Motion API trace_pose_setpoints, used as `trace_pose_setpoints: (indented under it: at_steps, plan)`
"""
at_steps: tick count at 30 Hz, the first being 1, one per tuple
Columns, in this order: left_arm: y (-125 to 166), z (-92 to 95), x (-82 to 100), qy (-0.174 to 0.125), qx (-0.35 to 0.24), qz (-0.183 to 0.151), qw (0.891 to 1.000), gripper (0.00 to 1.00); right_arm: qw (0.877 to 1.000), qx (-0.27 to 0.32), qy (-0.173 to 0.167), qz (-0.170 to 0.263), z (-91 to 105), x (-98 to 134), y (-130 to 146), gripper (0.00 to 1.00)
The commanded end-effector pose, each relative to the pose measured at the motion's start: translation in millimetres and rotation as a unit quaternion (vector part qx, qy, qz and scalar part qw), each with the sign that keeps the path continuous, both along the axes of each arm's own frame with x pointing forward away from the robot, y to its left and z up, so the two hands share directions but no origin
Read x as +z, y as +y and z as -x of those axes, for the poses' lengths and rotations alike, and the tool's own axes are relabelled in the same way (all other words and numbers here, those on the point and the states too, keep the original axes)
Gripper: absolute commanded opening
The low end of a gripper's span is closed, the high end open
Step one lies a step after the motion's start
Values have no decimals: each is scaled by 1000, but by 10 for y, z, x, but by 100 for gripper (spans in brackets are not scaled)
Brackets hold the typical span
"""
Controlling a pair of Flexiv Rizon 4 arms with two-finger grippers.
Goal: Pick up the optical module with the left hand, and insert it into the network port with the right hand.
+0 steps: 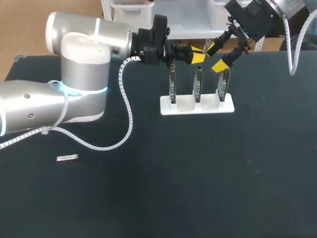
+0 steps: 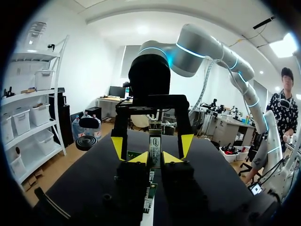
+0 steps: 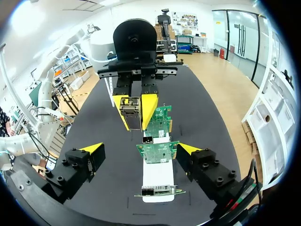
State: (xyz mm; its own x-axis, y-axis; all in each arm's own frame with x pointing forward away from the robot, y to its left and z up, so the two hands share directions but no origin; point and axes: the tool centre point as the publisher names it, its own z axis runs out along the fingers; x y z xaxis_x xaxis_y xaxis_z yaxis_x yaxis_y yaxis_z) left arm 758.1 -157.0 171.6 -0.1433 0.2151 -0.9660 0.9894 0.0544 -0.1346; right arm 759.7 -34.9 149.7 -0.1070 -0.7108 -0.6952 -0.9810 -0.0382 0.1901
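Observation:
My left gripper (image 1: pixel 197 54) hangs above the middle network card (image 1: pixel 198 84), shut on a small metal optical module (image 2: pixel 155 149). In the right wrist view the module (image 3: pixel 131 113) is clamped upright between the left gripper's yellow fingertips (image 3: pixel 149 104). My right gripper (image 1: pixel 215 56) faces the left one from the far right, open, with its fingers on either side of the module's line and clear of it. In its own view the right gripper (image 3: pixel 140 149) stands wide open above the cards (image 3: pixel 157 153). A port (image 3: pixel 147 140) shows on one card's edge.
Three green network cards stand upright in a white holder (image 1: pixel 197 105) at the table's far middle. A second small module (image 1: pixel 67 158) lies flat on the black tabletop at the near left. The left arm's white cable (image 1: pixel 128 106) loops over the table.

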Motion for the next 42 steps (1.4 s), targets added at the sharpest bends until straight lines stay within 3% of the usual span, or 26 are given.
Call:
trace_pose_setpoints:
  at_steps: [1,42]
  plan:
    - [-20,-23,-14,1,0,-2,1000,0,1000,-1,-1,0,10,2,3,100]
    - [16,-13,-134,16,13,-2,1000,0,1000,-1,-1,0,10,2,3,100]
